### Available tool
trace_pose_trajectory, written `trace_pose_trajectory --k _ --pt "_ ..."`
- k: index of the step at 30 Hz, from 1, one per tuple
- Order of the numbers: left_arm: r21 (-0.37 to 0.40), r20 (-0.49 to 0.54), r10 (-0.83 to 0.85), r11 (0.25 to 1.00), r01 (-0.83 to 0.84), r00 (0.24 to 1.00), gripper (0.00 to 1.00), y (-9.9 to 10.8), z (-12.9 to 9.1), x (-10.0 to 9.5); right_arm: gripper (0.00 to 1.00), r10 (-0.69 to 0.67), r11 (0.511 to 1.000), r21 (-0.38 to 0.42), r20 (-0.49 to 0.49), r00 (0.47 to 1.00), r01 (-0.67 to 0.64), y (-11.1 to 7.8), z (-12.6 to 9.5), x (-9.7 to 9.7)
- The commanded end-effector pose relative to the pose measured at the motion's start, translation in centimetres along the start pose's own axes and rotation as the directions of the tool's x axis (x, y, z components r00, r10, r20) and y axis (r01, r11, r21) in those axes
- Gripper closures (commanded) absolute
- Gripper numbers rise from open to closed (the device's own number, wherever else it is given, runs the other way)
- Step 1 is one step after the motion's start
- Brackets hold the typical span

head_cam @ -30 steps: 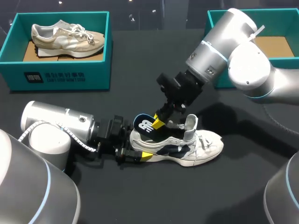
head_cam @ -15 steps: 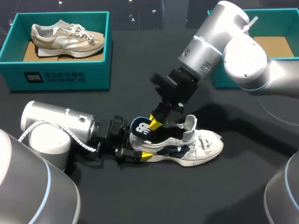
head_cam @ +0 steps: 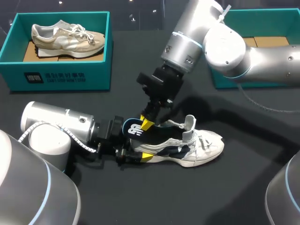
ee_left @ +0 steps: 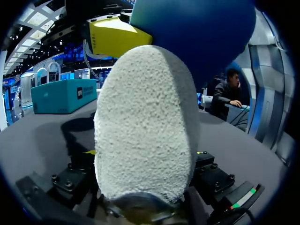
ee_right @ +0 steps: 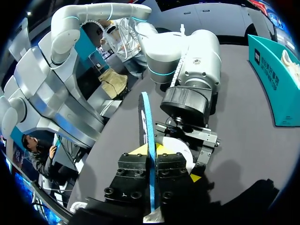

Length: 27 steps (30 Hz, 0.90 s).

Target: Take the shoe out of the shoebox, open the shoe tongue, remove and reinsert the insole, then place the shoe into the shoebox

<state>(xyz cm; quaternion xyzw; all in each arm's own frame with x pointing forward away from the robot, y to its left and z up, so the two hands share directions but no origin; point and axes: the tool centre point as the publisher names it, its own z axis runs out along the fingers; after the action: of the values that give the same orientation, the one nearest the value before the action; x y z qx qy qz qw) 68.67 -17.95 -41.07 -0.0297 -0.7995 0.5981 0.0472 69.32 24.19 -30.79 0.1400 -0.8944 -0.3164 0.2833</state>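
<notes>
The white-and-navy sneaker (head_cam: 197,147) lies outside the empty teal shoebox (head_cam: 272,22), its heel clamped by the left gripper (head_cam: 140,150). The right gripper (head_cam: 147,123) pinches the dark blue foam insole (head_cam: 132,129), whose front part is still inside the shoe. Reinsertion and boxing remain.

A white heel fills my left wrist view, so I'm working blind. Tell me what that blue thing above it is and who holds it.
Observer: It is the blue insole. The right gripper is shut on it, just above the heel.
Operator: Now place the whole shoe for me.
Observer: The white shoe stands on its sole on the table, with its toe pointing away from the left gripper, which clamps its heel.
Operator: Report the boxes.
Observer: The left shoebox holds a beige shoe. The right shoebox shows bare cardboard where the arm does not cover it.
</notes>
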Motion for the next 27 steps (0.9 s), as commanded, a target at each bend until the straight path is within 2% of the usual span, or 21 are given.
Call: trace_pose_trajectory --k 1,3,5,12,19,27 --pt "-0.002 0.001 0.000 1.000 0.000 1.000 1.00 0.2 0.3 0.1 1.00 -0.003 1.000 -0.003 -0.015 1.000 0.003 0.2 0.3 -0.4" --pt "-0.002 0.001 0.000 1.000 0.000 1.000 1.00 0.2 0.3 0.1 1.00 -0.006 1.000 -0.004 -0.009 1.000 0.006 0.2 0.2 -0.2" --pt "-0.002 0.001 0.000 1.000 0.000 1.000 1.00 0.2 0.3 0.1 0.89 -0.009 1.000 -0.007 -0.005 1.000 0.009 0.1 0.1 -0.1" --pt "-0.002 0.001 0.000 1.000 0.000 1.000 1.00 0.2 0.3 0.1 0.69 -0.054 0.998 -0.033 -0.012 0.998 0.053 -0.1 -0.6 0.3" --pt "-0.002 0.001 0.000 1.000 0.000 1.000 1.00 0.2 0.3 0.1 0.69 -0.088 0.994 -0.070 -0.051 0.995 0.085 -0.5 -1.2 0.4" --pt "-0.002 0.001 0.000 1.000 0.000 1.000 1.00 0.2 0.3 0.1 0.63 -0.120 0.988 -0.109 -0.082 0.989 0.111 -1.2 -1.4 0.1"
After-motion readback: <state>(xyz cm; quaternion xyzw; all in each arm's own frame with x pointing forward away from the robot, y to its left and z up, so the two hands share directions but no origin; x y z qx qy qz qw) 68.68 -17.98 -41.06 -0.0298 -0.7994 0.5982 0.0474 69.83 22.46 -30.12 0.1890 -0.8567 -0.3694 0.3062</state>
